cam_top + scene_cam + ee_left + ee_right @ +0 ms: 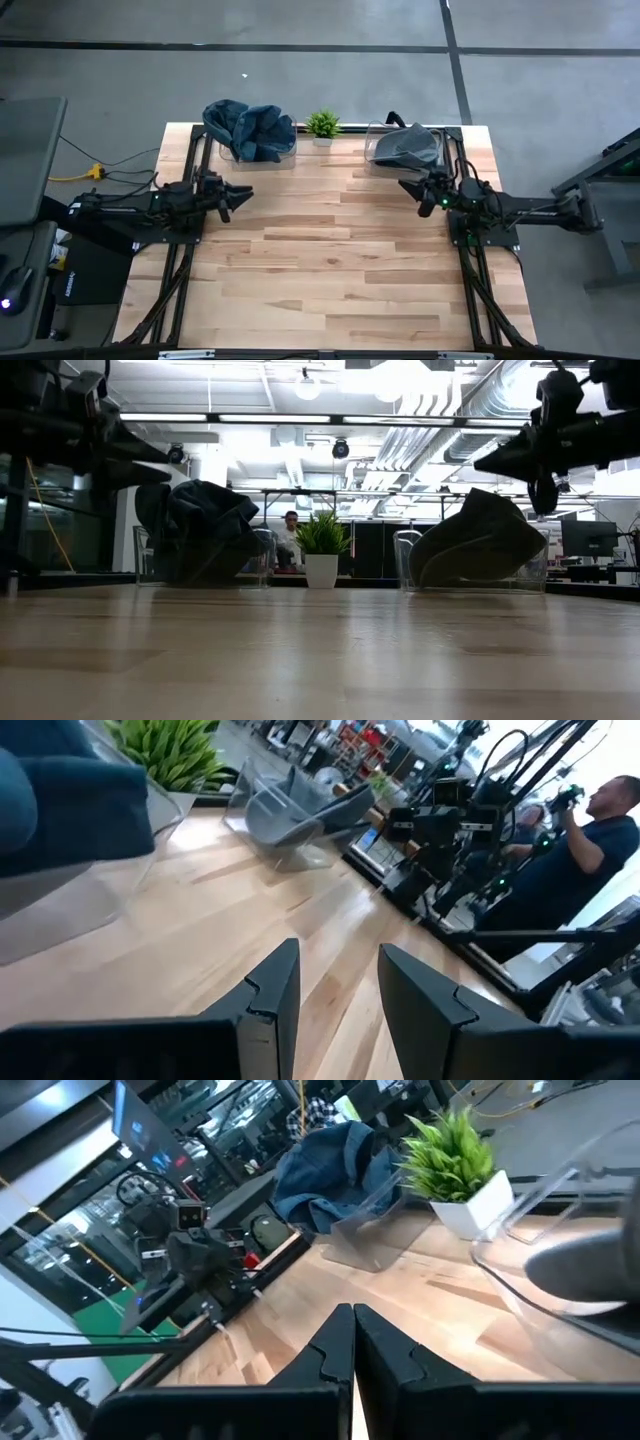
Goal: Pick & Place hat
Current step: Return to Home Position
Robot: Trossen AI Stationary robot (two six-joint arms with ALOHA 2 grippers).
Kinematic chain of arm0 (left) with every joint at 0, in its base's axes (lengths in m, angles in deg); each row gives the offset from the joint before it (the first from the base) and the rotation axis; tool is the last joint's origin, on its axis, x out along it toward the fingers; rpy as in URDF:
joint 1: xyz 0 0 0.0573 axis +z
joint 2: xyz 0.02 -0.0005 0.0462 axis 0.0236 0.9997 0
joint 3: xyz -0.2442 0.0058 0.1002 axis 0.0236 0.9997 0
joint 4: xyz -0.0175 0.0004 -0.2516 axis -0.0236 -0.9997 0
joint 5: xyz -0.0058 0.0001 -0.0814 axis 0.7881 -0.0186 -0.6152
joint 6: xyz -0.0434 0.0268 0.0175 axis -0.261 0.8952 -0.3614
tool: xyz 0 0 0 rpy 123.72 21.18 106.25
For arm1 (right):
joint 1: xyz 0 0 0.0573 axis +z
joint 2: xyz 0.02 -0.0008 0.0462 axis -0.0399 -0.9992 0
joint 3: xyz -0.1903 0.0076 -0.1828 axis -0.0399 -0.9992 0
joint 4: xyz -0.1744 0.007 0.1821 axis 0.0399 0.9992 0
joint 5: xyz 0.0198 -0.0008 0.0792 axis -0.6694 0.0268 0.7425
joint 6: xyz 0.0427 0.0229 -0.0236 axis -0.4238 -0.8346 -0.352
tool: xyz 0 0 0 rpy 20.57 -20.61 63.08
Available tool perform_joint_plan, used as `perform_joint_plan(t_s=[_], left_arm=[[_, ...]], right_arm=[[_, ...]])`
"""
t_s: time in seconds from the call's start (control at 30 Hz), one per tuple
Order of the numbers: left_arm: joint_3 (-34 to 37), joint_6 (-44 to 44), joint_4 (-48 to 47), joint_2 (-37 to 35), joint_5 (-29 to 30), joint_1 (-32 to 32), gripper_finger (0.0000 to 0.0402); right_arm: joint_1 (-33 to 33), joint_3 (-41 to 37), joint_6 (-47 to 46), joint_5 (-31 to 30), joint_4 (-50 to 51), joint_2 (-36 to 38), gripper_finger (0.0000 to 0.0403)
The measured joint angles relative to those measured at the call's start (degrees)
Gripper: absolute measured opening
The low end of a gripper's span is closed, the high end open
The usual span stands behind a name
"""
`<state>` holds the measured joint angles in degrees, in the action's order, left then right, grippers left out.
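A heap of dark blue hats (pixel 250 130) fills a clear bin at the table's far left and also shows in the low view (pixel 200 530). A grey hat (pixel 405 147) lies slanted in a second clear bin at the far right (pixel 480 540). My left gripper (pixel 240 195) hovers above the table, nearer than the blue heap. Its fingers are open and hold nothing (pixel 340 960). My right gripper (pixel 412 187) hovers just in front of the grey hat's bin, shut and empty (pixel 352 1315).
A small green plant in a white pot (pixel 322 125) stands between the two bins at the far edge. The bare wooden table (pixel 330 260) stretches from the grippers to the near edge. People and equipment show in the room beyond.
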<state>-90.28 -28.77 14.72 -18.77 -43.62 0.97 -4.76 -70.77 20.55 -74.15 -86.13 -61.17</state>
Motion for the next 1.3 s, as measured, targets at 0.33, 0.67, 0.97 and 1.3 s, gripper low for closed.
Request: perform_joint_plan(t_s=[0.33,0.67,0.97,1.3], left_arm=[[1.5,-1.5,2.2,-0.4,0.8,0.0,0.0115],[1.6,-0.8,2.2,-0.3,0.9,0.0,0.0115],[1.7,2.5,2.1,-0.3,2.1,0.0,0.0115],[1.8,8.7,2.7,-0.3,2.3,0.0,0.0115]], right_arm=[[0.0,-2.7,-1.1,0.3,-0.2,3.5,0.0000],[0.0,-2.7,2.2,1.3,7.0,5.6,0.0000],[0.0,-2.6,21.2,9.0,12.2,5.3,0.0000],[0.0,-2.8,39.2,10.3,8.2,5.4,0.0000]])
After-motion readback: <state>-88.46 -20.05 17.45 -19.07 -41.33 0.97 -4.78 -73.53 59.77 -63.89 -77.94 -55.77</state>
